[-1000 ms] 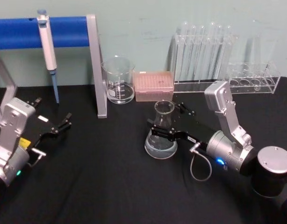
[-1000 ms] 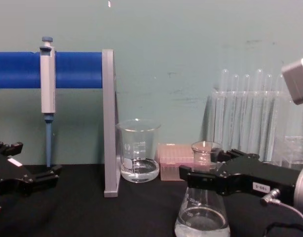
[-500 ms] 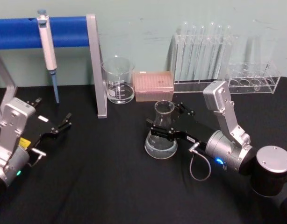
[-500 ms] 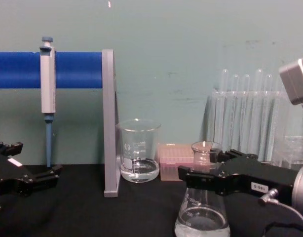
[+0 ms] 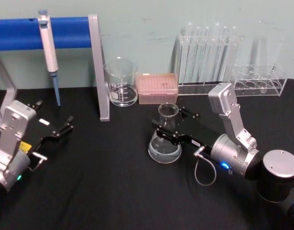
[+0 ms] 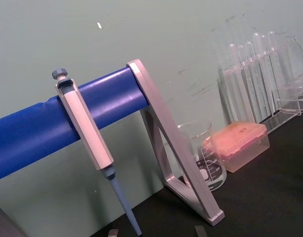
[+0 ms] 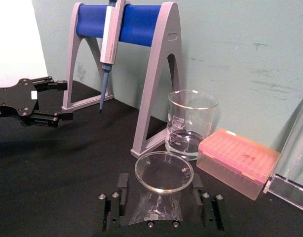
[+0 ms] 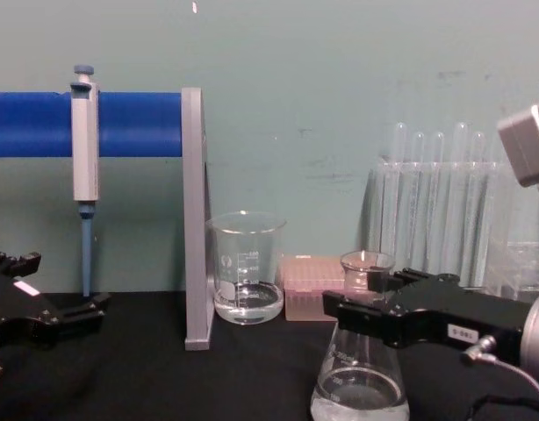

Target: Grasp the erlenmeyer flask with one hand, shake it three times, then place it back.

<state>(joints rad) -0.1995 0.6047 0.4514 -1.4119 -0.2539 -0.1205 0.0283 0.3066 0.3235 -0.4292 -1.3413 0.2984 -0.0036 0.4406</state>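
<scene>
The right gripper (image 5: 171,122) is closing around the erlenmeyer flask's neck, just forward-right of the beaker (image 5: 121,82), and a shake might let the smooth glass slip downward or slosh its liquid, while the left gripper (image 5: 61,128) idles, spread, far left of the beaker.

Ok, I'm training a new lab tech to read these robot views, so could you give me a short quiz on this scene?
1. True or false: the flask stands on the table and holds some clear liquid.
2. Which gripper reaches around the flask? A) left B) right C) both
3. Fill in: the thing hanging on the blue stand is a ____.
Key: 1 true. 2 B: the right gripper is at the flask's neck, and the left gripper is parked open at the table's left. 3 pipette.
</scene>
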